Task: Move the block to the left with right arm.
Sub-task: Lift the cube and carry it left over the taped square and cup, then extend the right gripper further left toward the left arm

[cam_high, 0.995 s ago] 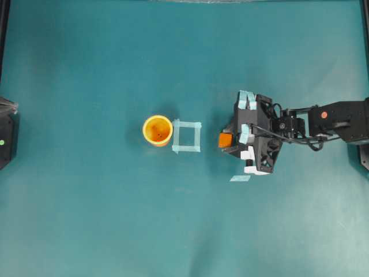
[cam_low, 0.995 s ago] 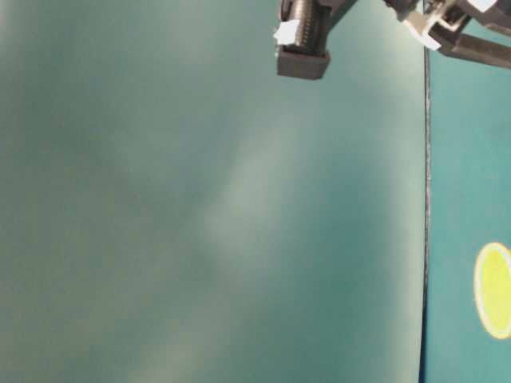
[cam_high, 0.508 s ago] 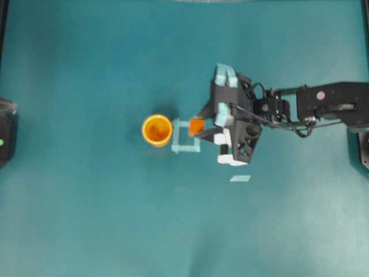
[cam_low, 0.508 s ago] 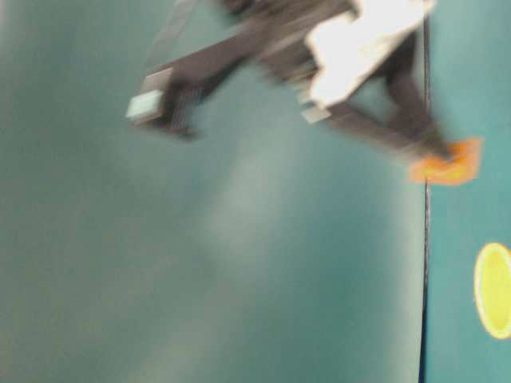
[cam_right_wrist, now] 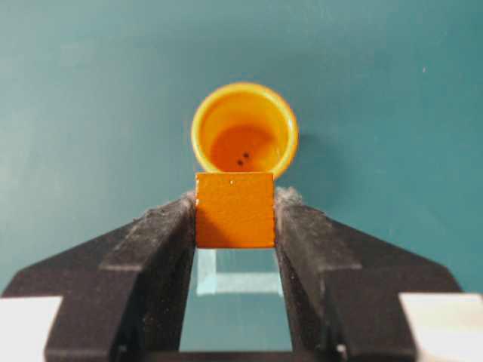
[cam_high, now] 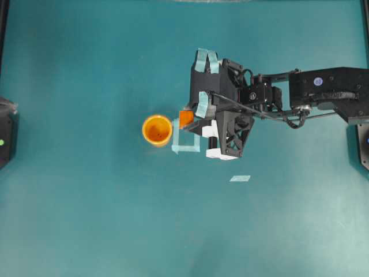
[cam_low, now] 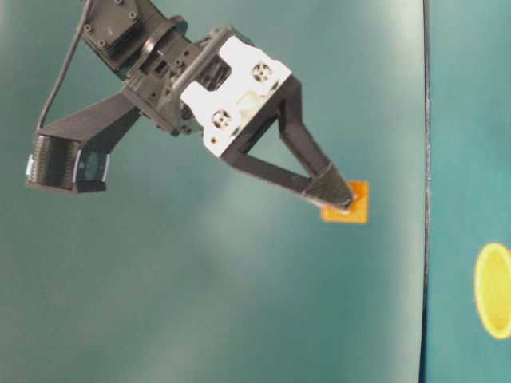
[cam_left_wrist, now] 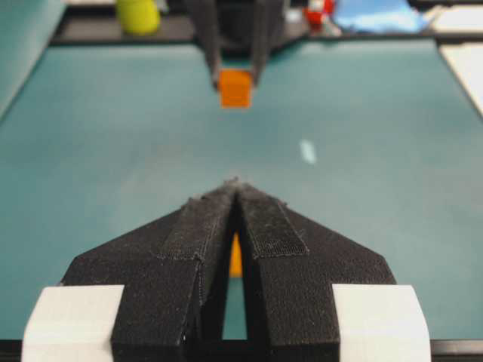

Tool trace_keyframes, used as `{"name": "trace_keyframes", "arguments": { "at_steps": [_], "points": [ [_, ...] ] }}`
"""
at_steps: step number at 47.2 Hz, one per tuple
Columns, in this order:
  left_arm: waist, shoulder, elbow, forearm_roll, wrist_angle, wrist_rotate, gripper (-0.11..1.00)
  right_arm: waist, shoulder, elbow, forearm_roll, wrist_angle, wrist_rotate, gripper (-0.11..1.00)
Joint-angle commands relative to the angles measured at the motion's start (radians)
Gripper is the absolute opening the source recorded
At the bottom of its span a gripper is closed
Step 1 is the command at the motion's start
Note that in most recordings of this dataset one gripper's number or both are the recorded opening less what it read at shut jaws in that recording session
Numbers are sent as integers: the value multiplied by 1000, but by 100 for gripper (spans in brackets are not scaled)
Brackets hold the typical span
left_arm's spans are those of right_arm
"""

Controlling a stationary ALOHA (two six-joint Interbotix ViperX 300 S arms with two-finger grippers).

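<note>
Orange block [cam_right_wrist: 235,209] clamped in right pincer [cam_right_wrist: 235,219]

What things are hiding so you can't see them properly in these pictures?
- Overhead view: the right gripper covers part of the tape square and a little of the block.
- Left wrist view: the shut left gripper hides most of the cup.
- Table-level view: the frame edge cuts off the cup.
</note>
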Motion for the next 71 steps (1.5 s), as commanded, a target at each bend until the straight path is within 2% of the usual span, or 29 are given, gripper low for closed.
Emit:
{"name": "trace_keyframes", "arguments": {
  "at_steps": [1, 11, 33, 43, 53, 71],
  "points": [
    [-2, 20, -11, 3, 12, 2, 0, -2, -20, -40, -3, -38, -2, 40],
    [-2, 21, -9, 3, 25, 2, 0, -6, 61, -140, -34, -135, -3, 40],
    [-2, 14, -15, 3, 34, 0, 0, -23, 359, -491, -41, -135, -3, 40],
    [-2, 11, -18, 3, 34, 0, 0, -41, 417, -555, -41, -141, -5, 40],
    [-2, 3, -26, 5, 51, 2, 0, -41, 446, -575, -40, -150, -5, 40],
    [23, 3, -26, 5, 55, 2, 0, -32, 479, -600, -40, -252, 0, 40]
  ]
}}
